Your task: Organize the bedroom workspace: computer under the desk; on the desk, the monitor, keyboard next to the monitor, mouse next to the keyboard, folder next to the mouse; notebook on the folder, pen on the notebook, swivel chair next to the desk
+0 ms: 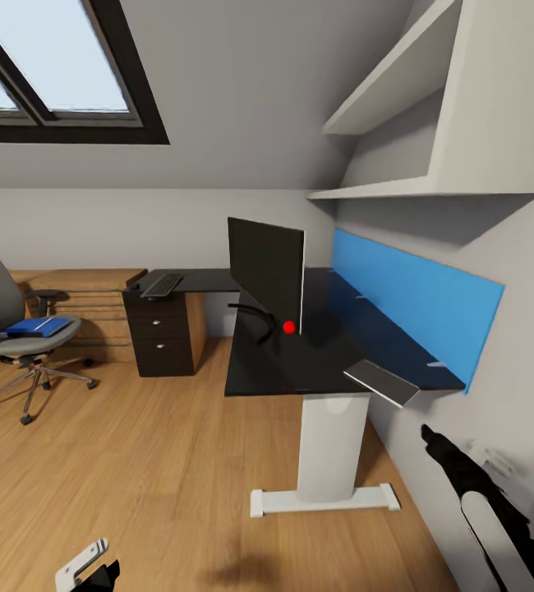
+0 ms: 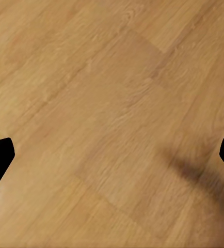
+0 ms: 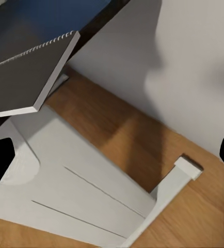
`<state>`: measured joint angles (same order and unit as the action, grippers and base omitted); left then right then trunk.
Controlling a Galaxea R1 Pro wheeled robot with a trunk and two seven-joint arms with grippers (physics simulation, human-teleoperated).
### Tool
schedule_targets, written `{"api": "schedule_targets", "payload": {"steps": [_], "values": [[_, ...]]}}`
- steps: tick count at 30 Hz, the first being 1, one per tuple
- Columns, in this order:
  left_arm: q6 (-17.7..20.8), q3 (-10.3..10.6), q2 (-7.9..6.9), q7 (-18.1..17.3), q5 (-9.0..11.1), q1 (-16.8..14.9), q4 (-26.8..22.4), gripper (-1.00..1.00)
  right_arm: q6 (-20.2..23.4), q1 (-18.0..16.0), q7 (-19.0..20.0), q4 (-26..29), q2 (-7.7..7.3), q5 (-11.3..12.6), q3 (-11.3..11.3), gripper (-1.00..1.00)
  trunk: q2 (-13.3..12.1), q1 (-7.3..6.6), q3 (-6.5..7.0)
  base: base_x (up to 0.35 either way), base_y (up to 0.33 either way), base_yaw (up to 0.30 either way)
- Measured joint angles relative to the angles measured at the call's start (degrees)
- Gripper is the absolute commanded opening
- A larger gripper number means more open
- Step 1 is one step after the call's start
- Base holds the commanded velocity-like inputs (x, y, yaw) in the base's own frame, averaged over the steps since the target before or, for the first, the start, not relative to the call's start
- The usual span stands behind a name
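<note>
Reaching low beside the counter (image 1: 300, 370), the right end effector (image 1: 428, 434) hangs released, holding nothing, near the overhanging notebook (image 1: 382, 382). Best to square up, then grip its free edge.

- Up left I've got a skylight (image 1: 49, 62) with a dark frame, set in the sloped grey ceiling.
- A blue panel (image 1: 419, 300) runs along the right wall (image 1: 464, 411).
- Above it I see two pale shelves (image 1: 419, 193), one over the other.
- The floor (image 1: 152, 460) is light wood planks; the left wrist view has it too, with a soft dark shadow (image 2: 194, 175) across it.
- Low wood drawers (image 1: 86, 316) stand against the far wall.
</note>
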<state>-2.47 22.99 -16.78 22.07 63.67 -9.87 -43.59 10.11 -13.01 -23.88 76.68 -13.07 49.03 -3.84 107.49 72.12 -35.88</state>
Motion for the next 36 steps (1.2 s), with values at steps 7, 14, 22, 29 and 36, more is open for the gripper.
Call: {"api": "schedule_targets", "payload": {"steps": [7, 14, 22, 29, 36], "values": [[0.00, 0.00, 0.26, -0.05, -0.05, 0.00, 0.00, 1.00, 4.21, 0.03, 16.02, -2.11, -0.63, 9.87, -5.16, 1.00, 2.81, 1.54, -1.26, 0.000, 0.000, 0.000], [-1.30, -0.24, 0.31, -0.16, -0.25, 0.03, -0.69, 1.00, 13.50, 0.03, 25.65, -6.48, -2.05, 21.38, -9.67, 1.00, 4.03, 2.21, -1.80, 0.000, 0.000, 0.000], [-7.77, 1.46, 0.39, -0.40, -0.16, 0.02, -1.55, 1.00, 17.37, 0.03, 28.10, -7.25, -2.72, 26.10, -13.66, 1.00, 4.03, 2.21, -1.80, 0.000, 0.000, 0.000], [-8.72, 3.87, 0.43, -0.42, -0.43, 0.03, -1.50, 1.00, 26.58, -0.05, 28.32, -11.85, -7.37, 34.33, -14.26, 1.00, 4.03, 2.21, -1.80, 0.000, 0.000, 0.000], [-8.81, 4.14, 0.52, -0.42, -0.38, 0.03, -1.38, 1.00, 28.09, -0.28, 27.26, -17.39, -10.64, 39.30, -14.22, 1.00, 4.03, 2.21, -1.80, 0.000, 0.000, 0.000]]}}
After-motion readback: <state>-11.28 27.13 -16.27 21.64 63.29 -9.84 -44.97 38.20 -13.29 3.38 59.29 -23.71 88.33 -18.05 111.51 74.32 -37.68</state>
